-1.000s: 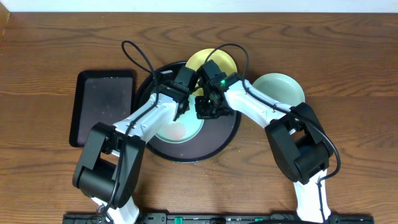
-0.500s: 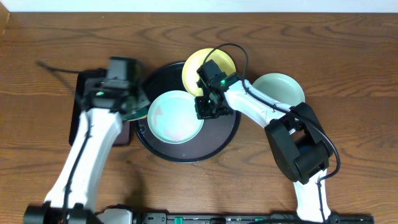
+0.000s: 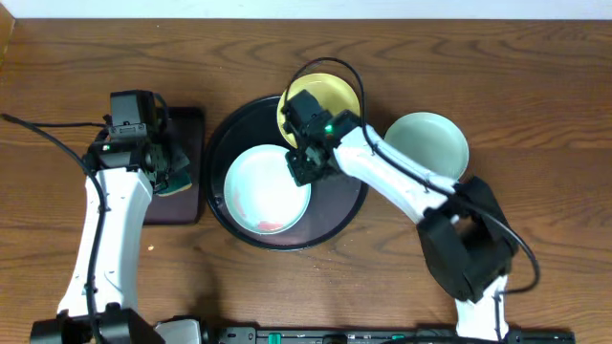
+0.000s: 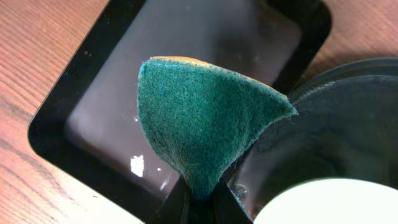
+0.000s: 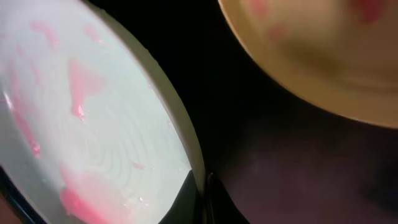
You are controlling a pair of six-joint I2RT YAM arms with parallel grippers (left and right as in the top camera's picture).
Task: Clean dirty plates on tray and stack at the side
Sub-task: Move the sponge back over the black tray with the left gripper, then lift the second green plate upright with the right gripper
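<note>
Being pinched by the right gripper (image 3: 302,170) is the right rim of a mint plate (image 3: 263,189). The jaws are sitting narrow on it, and the rim is being shown between the fingertips in the wrist view (image 5: 194,177). That plate is being carried inside the round tray (image 3: 337,208), mid-counter (image 3: 535,76) and nearer the far edge. Red smears are showing on it, heaviest on its near side; whether it is lifted off the tray floor cannot be told. A yellow plate (image 3: 335,94) is sitting at the tray's far rim, partly hidden by the right arm and faintly pink-marked. A second mint plate (image 3: 432,141) is lying on the counter just right of the tray. A green sponge (image 4: 199,124) is being clamped by the left gripper (image 3: 168,172) over a small tray (image 4: 205,37) toward the left edge.
</note>
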